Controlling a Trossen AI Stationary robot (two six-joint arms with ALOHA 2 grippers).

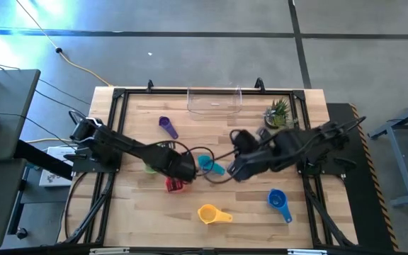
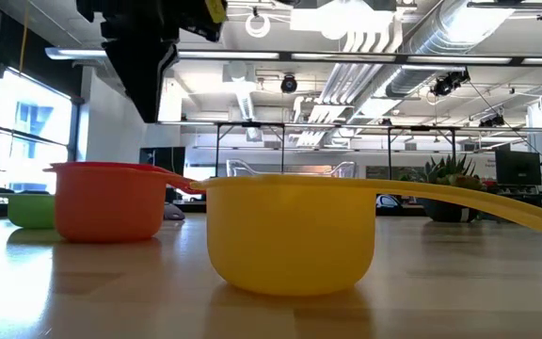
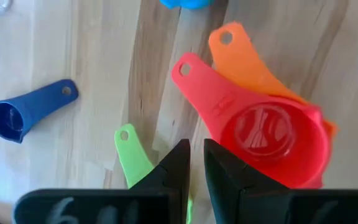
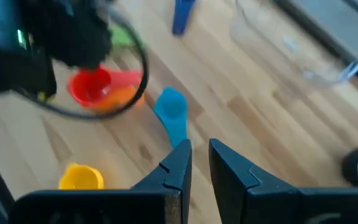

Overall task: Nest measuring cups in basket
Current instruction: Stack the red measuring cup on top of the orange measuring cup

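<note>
From above, the left gripper [image 1: 183, 170] hangs over the middle of the worktop [image 1: 140, 212], just beside the red cup [image 1: 173, 185], and the right gripper [image 1: 236, 170] hovers close to the teal cup [image 1: 207, 164]. The left wrist view adds what that view hides: the red cup [image 3: 272, 140] sits nested in an orange cup [image 3: 244, 59], and a green cup [image 3: 132, 158] lies right at the left gripper's fingertips [image 3: 176, 158], which stand nearly closed with only a thin gap and hold nothing. The right wrist view shows its fingers [image 4: 179, 158] a narrow slot apart, also empty, above the teal cup's handle.

The low view puts the yellow cup [image 2: 290, 231] nearest, handle out to the side, with the red-in-orange pair and the green one behind it.

The basket [image 1: 214, 101] stands empty at the far edge of the worktop, beside the potted plant [image 1: 278, 113]. The purple cup [image 1: 167, 126] sits upright between basket and left gripper. The blue cup [image 1: 278, 202] and yellow cup sit toward the near edge, with bare wood around them.
</note>
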